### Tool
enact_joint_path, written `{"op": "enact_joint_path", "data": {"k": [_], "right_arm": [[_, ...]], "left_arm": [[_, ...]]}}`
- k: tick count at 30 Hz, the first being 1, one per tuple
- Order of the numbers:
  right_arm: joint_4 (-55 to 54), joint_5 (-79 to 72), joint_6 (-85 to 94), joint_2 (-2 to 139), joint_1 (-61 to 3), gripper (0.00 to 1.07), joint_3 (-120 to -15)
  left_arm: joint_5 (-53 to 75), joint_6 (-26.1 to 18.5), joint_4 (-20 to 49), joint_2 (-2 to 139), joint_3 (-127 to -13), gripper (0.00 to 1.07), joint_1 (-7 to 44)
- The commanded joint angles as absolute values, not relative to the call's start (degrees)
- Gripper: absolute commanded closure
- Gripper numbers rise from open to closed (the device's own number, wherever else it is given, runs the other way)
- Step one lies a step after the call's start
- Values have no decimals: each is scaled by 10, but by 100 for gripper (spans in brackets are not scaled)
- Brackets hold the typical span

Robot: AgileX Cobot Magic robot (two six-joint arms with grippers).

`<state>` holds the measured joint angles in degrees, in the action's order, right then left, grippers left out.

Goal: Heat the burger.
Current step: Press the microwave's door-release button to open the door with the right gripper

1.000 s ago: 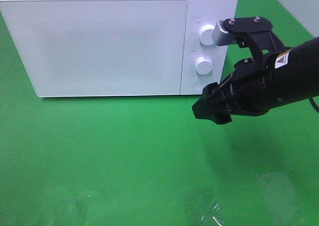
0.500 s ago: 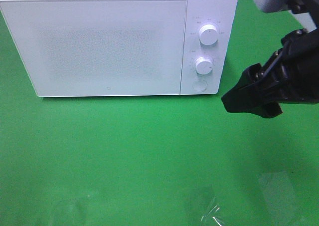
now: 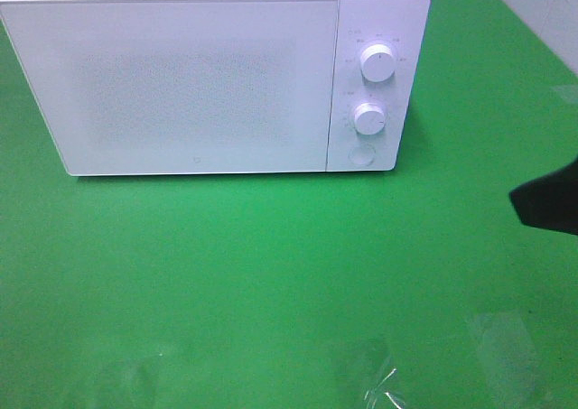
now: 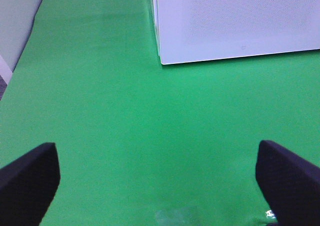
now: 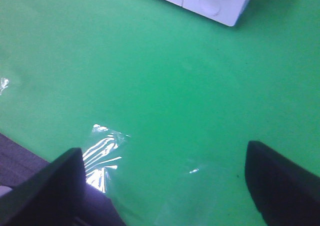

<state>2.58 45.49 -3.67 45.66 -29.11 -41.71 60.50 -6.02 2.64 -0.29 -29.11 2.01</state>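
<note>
Burger not visible; shut white microwave stands on green cloth

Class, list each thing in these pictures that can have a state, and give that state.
Microwave door: shut.
Upper knob: setting too small to read.
Lower knob: setting too small to read.
Left gripper: open, holding nothing.
Right gripper: open, holding nothing.

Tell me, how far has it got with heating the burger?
Done, perhaps: the white box-shaped microwave has its door shut and no burger shows on the green cloth, so it may be inside; the frosted door hides that. In hand: nothing. Both arms' jaws stand open and empty, away from the round white dials. Left: whether heating has started cannot be told from here.
</note>
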Motion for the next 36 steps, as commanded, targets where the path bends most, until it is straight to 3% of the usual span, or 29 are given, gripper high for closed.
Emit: {"op": "enact_joint_path", "data": {"k": [1,16,36], "right_arm": [[38,489,-48,387,-244,25,-389],[34,575,-45,149,-65,30,-311],[26,572,-45,-17,-41,31,-289]], "left_arm": [[598,-60,25,-14,-288,7,18],[598,-60,25,-14,-288,7,18],[598,-60,26,-15,-288,7,18]]}}
